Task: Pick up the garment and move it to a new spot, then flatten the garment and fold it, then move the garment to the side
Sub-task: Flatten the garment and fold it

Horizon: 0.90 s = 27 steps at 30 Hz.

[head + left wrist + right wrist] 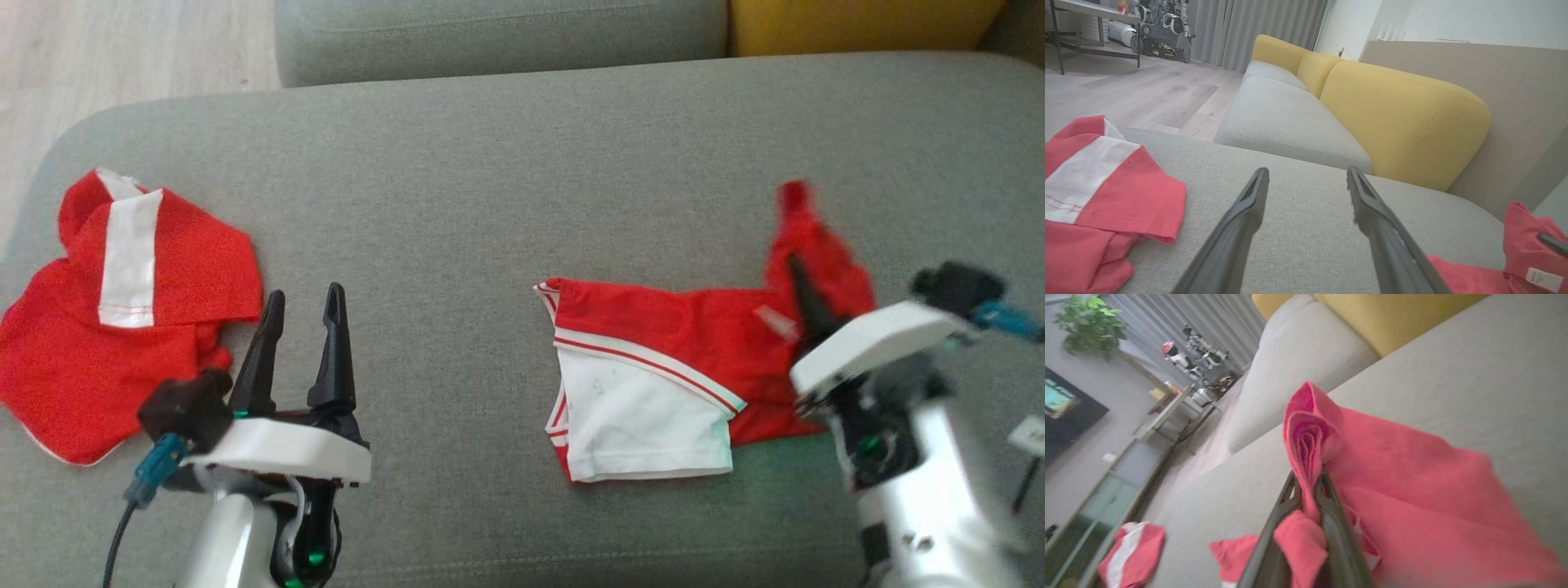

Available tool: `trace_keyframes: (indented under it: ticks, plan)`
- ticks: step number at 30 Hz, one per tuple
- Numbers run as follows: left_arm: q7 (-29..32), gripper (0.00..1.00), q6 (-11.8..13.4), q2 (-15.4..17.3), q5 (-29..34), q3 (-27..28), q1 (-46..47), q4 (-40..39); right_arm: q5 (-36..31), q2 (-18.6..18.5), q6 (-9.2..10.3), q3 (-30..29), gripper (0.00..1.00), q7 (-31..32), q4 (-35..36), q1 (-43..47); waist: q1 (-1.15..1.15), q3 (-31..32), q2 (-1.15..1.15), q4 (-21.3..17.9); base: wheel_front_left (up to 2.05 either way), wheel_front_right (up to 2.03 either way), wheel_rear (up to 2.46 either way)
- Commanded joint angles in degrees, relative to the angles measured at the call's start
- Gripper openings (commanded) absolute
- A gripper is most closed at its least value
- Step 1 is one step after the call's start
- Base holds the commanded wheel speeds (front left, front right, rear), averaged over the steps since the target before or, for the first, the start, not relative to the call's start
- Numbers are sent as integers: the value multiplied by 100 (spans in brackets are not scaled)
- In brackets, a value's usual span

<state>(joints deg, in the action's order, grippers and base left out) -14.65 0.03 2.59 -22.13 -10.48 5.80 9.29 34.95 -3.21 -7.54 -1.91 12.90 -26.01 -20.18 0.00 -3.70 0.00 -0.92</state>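
Gripping a rolled red fold of the red-and-white garment (653, 359) with the right gripper (793, 263), fingers clenched tight on the cloth. In the right wrist view, red fabric bulging above the tips of the right gripper (1308, 477) and bunching between the fingers lower down. Standing up in a peak at that right-hand end, blurred there in the head view. Otherwise spread on the grey sofa seat (490, 204), right of centre in the head view, with a white panel edged in red-and-white trim nearest the robot and a small white label (774, 321) just beside the grasped fold. Seen again at the right edge of the left wrist view, label included.

Holding nothing with the left gripper (305, 292): fingers released and spread apart, over bare cushion at the lower left of the head view, pointing toward the yellow back cushion (1404, 118) in the left wrist view.

Just to the left of those fingers, a second red garment (106, 310) with a broad white stripe, crumpled at the left end of the seat, near the gripper; cannot tell whether touching it. Well apart from the red-and-white garment, with open grey cushion between the two.

Beyond the seat, a neighbouring grey seat cushion (498, 33) and pale wooden floor (122, 49). Far back in the left wrist view, grey curtains (1257, 28).
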Motion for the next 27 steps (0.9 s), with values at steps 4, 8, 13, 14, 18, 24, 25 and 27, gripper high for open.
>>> trace_keyframes:
  ticks: [4, 8, 13, 14, 18, 24, 25, 27]
  plan:
    - [-35, 100, 25, 29, -34, 152, 73, -177, 1114, 32, 5, 935, 0, 32, 605, 265, 0, 69, 0, 110, 0, 0, 0]
    - [-35, 100, 30, 29, -51, 156, 56, -178, 1433, 32, 5, 1373, 0, -132, 619, 410, 0, 63, 0, 183, 0, 0, 0]
    - [-35, 100, 48, 29, -97, 109, 68, -167, 1840, 33, 5, 2063, 0, -589, 328, 418, 0, -56, 0, 322, 0, 0, 0]
    - [-35, 100, 49, 29, -103, 92, 81, -164, 1884, 33, 5, 2157, 0, -676, 242, 388, 0, -78, 0, 343, 0, 0, 0]
    - [-35, 100, 64, 29, -131, 49, 118, -137, 2146, 33, 5, 2595, 0, -887, -78, 266, 0, -151, 0, 408, 0, 0, 0]
    - [-35, 100, 76, 29, -136, 57, 125, -69, 2516, 33, 5, 3295, 100, -998, -334, 89, 0, -180, 0, 407, 0, 0, 0]
    - [-35, 100, 79, 29, -137, 59, 123, -58, 2562, 33, 5, 3378, 100, -1002, -338, 61, 0, -174, 0, 397, 0, 0, 0]
    - [-35, 100, 89, 29, -140, 66, 119, -37, 2586, 33, 5, 3445, 100, -1061, -363, -17, 0, -153, 0, 368, 0, 0, 0]
